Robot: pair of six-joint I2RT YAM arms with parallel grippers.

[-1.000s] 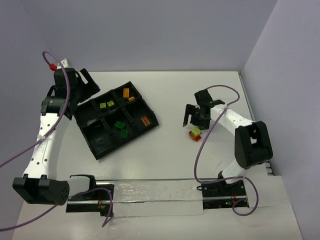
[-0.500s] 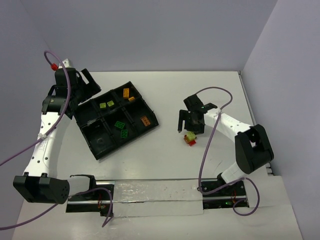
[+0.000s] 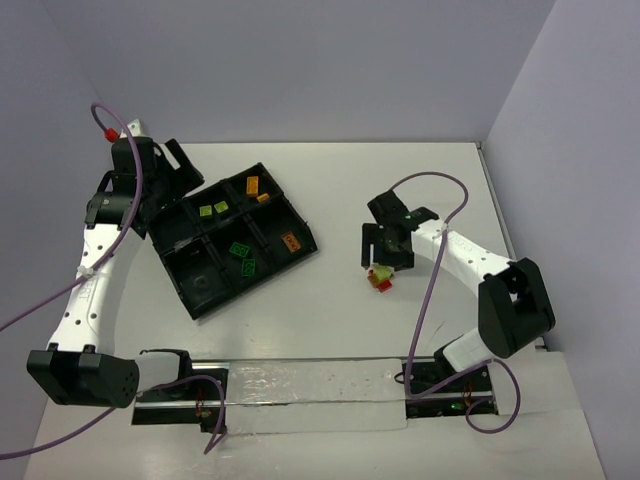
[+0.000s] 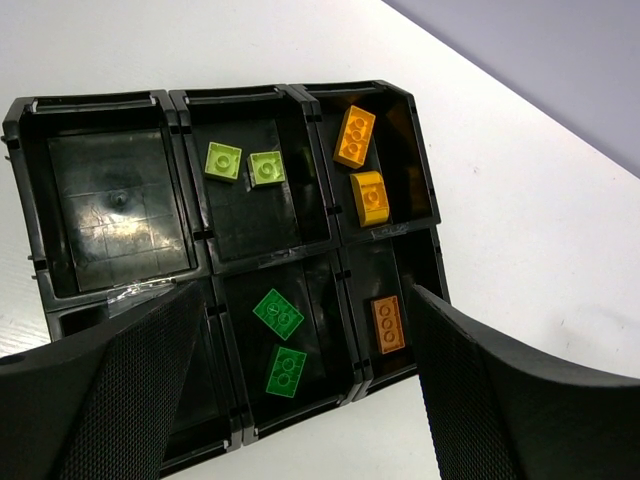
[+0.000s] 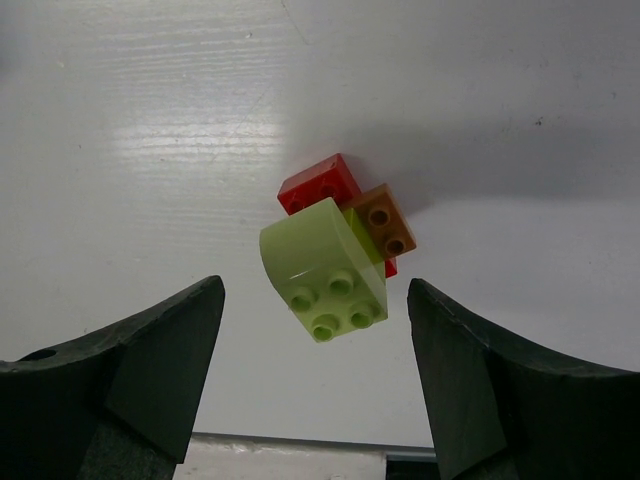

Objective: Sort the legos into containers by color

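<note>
The left tool hangs at the far left corner of the black tray. Its jaws are spread wide with nothing between them, and its camera looks down into the compartments. In that view, two yellow-green bricks share the far middle compartment of the tray, and two orange pieces lie in the far right one. A pair of green bricks lies in the near middle one, and a single orange brick in the near right one. The far left compartment shows only its black floor.

Well to the right of the tray, apart from it on the bare white surface, sits one small cluster of legos. A curved yellow-green piece is joined to a red brick and a small orange brick.

The right tool is directly over this cluster with its jaws apart. One finger stands on each side, with a clear gap to the plastic on both sides, so it holds nothing. The cluster's long axis runs away from the wrist camera, from the yellow-green piece out to the red brick, roughly in line with the fingers. A squeeze would therefore likely cross its narrower width.

The right arm is far nearer to the cluster than the left. The carry that follows would run leftward to the tray.
</note>
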